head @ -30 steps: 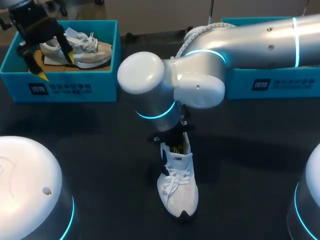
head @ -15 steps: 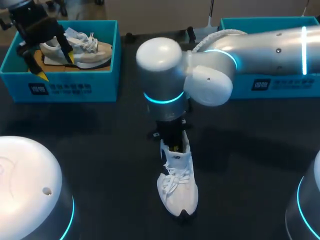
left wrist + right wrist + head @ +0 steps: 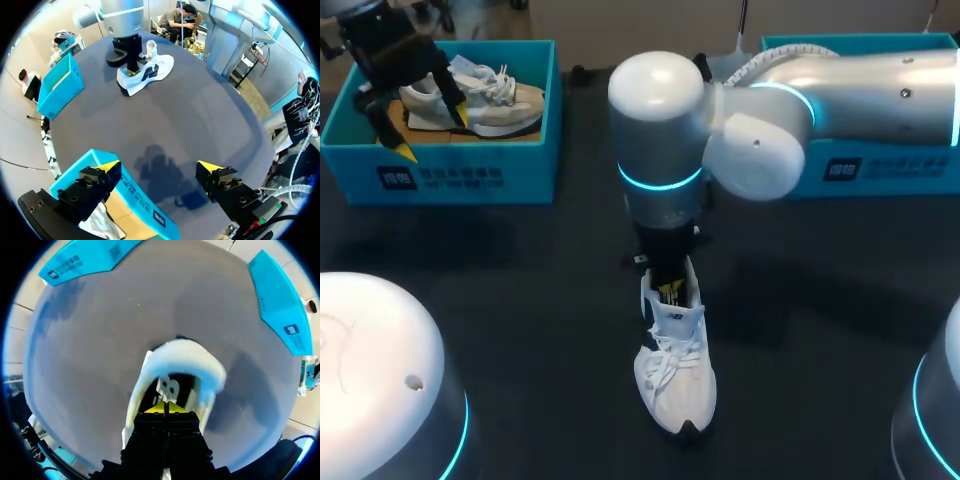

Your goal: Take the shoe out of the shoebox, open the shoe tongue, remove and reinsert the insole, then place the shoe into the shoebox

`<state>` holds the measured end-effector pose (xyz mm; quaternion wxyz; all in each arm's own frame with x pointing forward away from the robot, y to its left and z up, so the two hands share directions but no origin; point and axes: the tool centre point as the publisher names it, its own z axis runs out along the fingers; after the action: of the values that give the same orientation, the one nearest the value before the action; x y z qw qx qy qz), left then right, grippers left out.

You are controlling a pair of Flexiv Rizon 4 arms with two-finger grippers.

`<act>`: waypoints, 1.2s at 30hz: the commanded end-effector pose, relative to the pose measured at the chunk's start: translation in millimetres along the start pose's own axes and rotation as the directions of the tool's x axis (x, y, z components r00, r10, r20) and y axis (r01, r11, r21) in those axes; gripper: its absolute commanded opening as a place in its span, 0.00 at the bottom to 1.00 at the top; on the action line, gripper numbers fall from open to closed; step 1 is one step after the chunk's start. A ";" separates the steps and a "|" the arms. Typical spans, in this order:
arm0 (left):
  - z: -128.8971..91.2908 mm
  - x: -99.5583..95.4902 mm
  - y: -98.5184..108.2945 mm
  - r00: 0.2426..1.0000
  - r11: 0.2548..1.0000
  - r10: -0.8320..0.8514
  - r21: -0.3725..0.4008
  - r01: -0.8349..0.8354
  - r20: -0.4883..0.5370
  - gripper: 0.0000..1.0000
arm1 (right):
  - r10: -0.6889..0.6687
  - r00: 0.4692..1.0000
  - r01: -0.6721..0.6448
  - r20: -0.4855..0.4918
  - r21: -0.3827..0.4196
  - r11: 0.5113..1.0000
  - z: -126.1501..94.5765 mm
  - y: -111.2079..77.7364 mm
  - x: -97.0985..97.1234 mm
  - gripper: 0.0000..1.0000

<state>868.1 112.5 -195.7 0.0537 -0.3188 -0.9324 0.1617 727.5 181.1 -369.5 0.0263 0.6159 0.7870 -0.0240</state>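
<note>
While outside both shoeboxes, white sneaker (image 3: 677, 370): upright on its sole near the middle of the black table (image 3: 520, 300), toe toward the head camera, heel toward the far side, laces on top.
sneaker mouth: open upward, with the tongue tag (image 3: 166, 386) just ahead of the yellow tips in the right wrist view.
right gripper (image 3: 670, 292): pointing straight down into the sneaker mouth at the heel end, yellow tips pressed together; cannot tell if anything is pinched between them.
right arm (image 3: 860, 85): in from the right, crossing above the right shoebox, its lit wrist vertical over the sneaker.
right shoebox (image 3: 880, 170): teal, at the far right of the table, largely hidden under the arm.
left shoebox (image 3: 450, 180): teal, at the far left, well apart from the white sneaker, holding a beige-and-white sneaker (image 3: 485, 100).
left gripper (image 3: 428, 130): hanging over the left shoebox's front left part, fingers spread wide, gripping nothing.
</note>
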 end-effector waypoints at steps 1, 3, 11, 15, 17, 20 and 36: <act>0.1 0.6 0.1 1.000 1.000 0.001 -0.003 -0.001 -0.001 1.00 | 0.006 1.000 -0.006 -0.004 0.012 1.000 -6.7 -5.9 -6.1 0.00; 0.1 0.6 0.1 1.000 1.000 0.001 -0.003 -0.001 -0.001 1.00 | 0.005 1.000 -0.004 -0.011 0.023 1.000 -4.6 -7.5 -6.3 0.00; 0.1 0.6 0.1 1.000 1.000 0.001 -0.003 -0.001 -0.001 1.00 | 0.018 0.998 -0.014 -0.067 0.049 0.999 -3.3 -20.8 -1.1 0.85; 0.1 0.6 0.1 1.000 1.000 0.001 -0.003 -0.001 -0.001 1.00 | 0.031 0.997 -0.027 -0.072 0.058 0.998 -1.8 -28.8 1.8 1.00; 0.1 0.6 0.1 1.000 1.000 0.001 -0.003 -0.001 -0.001 1.00 | 0.035 0.997 -0.031 -0.073 0.060 0.998 -2.9 -31.7 3.9 1.00; 0.1 0.6 0.1 1.000 1.000 0.001 -0.003 -0.001 -0.001 1.00 | 0.039 0.997 -0.035 -0.067 0.063 0.997 -7.1 -34.4 6.9 1.00; 0.1 0.6 0.1 1.000 1.000 0.001 -0.003 -0.001 -0.001 1.00 | 0.046 0.998 -0.043 -0.048 0.070 0.997 -23.9 -45.8 14.1 1.00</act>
<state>868.1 112.5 -195.7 0.0537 -0.3189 -0.9324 0.1617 682.8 185.8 -345.2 -0.0146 0.6339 0.7723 -0.0382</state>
